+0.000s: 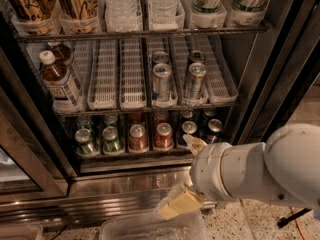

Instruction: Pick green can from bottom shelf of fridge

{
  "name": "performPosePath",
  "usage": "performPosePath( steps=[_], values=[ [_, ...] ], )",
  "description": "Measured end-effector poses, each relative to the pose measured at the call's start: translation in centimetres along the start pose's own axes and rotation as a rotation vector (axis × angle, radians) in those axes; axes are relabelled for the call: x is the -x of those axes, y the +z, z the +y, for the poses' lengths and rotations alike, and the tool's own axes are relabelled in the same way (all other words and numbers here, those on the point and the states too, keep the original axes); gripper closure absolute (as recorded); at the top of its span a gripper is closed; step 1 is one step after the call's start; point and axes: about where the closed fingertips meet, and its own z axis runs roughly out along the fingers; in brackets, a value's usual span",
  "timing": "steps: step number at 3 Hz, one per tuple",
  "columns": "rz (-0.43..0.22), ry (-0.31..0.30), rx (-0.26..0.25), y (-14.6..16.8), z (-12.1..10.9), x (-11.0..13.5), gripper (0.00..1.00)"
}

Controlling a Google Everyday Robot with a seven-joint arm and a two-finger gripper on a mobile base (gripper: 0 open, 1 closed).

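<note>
Two short green cans with silver lids [85, 141] [112, 139] stand at the front left of the bottom shelf [130, 157] of the fridge [125, 189], with more green cans behind them. Red-brown cans [137, 136] and dark blue cans [214, 129] stand to their right. My gripper [186, 174] is low in front of the fridge base, below and to the right of the green cans, on a thick white arm [250, 171]. Its cream fingers [177, 204] are spread and hold nothing. The upper finger tip covers part of a blue can.
The rack above holds tall silver cans [161, 81] in white lanes and a brown bottle [57, 79] at left. Bottles and cups fill the top shelf. Black door frames [270, 79] stand on both sides. A clear plastic bin [150, 229] lies on the floor below the gripper.
</note>
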Motion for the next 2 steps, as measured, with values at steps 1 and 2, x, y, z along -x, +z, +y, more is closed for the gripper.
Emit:
performPosePath(
  steps=[1,2],
  values=[
    [0.008,-0.010,0.020,0.2,0.0,-0.1,0.00],
    [-0.056,0.054,0.061,3.7,1.3,-0.1,0.00]
  ],
)
